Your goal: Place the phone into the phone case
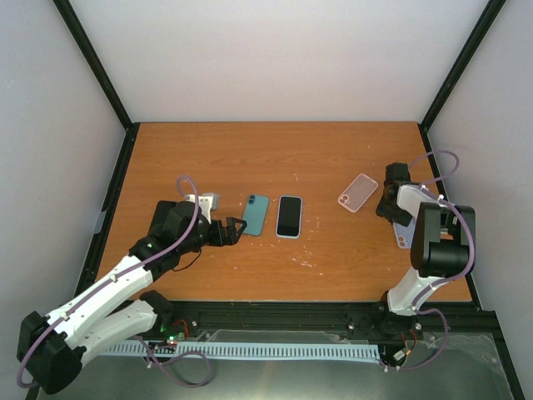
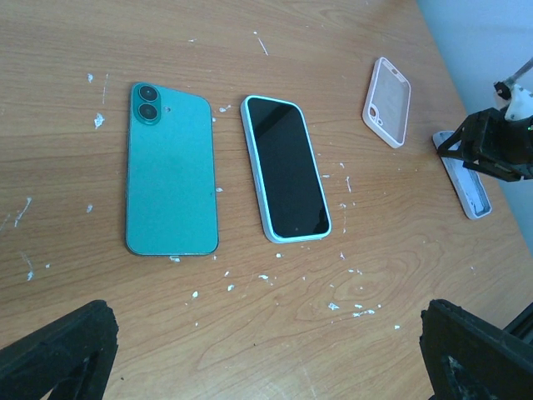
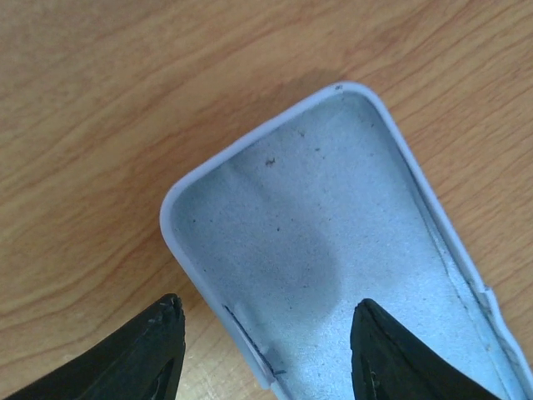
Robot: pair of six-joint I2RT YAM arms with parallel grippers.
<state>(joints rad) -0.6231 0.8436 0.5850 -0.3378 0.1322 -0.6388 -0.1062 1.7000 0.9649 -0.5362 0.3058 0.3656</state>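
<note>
A bare teal phone (image 1: 256,215) (image 2: 171,179) lies face down on the table. Just right of it lies a second phone (image 1: 289,217) (image 2: 286,167), face up in a light blue case. My left gripper (image 1: 237,228) (image 2: 266,358) hovers open just short of the teal phone, holding nothing. An empty pale blue phone case (image 3: 333,250) (image 1: 403,240) (image 2: 466,179) lies open side up at the right. My right gripper (image 3: 266,333) (image 1: 391,212) straddles its side wall, one finger outside and one inside. The jaws stand apart, clear of the wall.
An empty pink-rimmed clear case (image 1: 358,192) (image 2: 388,112) lies behind and left of the right gripper. White flecks dot the wooden table (image 1: 333,158). Black frame posts stand at the back corners, and the right wall is close to the right arm.
</note>
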